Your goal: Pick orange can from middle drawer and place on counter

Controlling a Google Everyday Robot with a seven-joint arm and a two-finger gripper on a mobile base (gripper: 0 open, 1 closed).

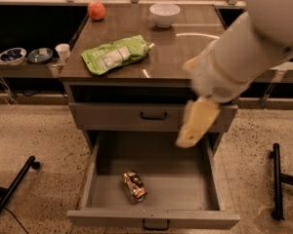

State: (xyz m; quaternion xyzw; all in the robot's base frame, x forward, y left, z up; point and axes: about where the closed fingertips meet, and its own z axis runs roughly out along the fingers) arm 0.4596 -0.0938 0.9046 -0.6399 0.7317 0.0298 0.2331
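Jaws: parted wide. Gripper (196, 126) hangs over open drawer's (185, 189) right side, apart from can (135, 186) lying on drawer floor near the front. Pouch (115, 55) lies on desk (185, 57).

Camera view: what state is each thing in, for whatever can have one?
middle drawer: open, pulled out.
upper drawer: shut.
orange can: lying on the middle drawer's floor, not held.
pouch: lying flat on the counter.
bowl: upright on the counter.
gripper: in the air over the middle drawer's right side, apart from the orange can.
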